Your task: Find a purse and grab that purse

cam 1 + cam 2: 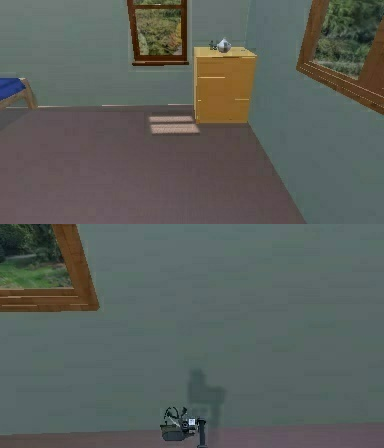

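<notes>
One hand (pixel 176 414) showed at the bottom edge of the arm side view, at the end of the dark arm (pixel 201 437), with thin fingers (pixel 168 412) rising from its dark body. It held nothing: only bare grey-green wall (pixel 240 314) and a strip of dark floor (pixel 300 438) lay behind its far end. Higher on that wall, in the view's upper left, was a wood-framed window (pixel 30 264) with greenery outside.

In the forward view, the dark brownish floor (pixel 120 170) spread away from the near edge. Farther on, two pale rectangular patches (pixel 173 124) lay on it, just beside the foot of a yellow wooden dresser (pixel 224 85) that stood in the far corner. At the view's left edge sat a blue-topped piece of furniture (pixel 10 90) on a wooden leg. On the dresser's top rested a small grey rounded thing (pixel 223 45); it was too small to say whether it was the purse. Beyond, a far window (pixel 158 30) sat in the far wall left of the dresser, and a side window (pixel 345 50) in the wall at the view's right.
</notes>
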Tool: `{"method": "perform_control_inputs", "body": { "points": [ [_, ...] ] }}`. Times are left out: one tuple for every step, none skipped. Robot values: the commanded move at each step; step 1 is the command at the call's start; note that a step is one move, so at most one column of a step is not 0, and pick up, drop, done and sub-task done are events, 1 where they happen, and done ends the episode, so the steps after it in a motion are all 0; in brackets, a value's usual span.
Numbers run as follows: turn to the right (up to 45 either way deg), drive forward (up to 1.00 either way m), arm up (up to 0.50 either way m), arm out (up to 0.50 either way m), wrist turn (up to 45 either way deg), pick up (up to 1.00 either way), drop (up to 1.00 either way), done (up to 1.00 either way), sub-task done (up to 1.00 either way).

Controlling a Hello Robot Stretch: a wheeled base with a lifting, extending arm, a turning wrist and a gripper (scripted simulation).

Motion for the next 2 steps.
{"method": "perform_control_inputs", "body": {
  "points": [
    [0.0, 0.00, 0.00, 0.00, 0.0, 1.00, 0.00, 0.00, 0.00],
    [0.0, 0.00, 0.10, 0.00, 0.0, 0.00, 0.00, 0.00, 0.00]
  ]
}}
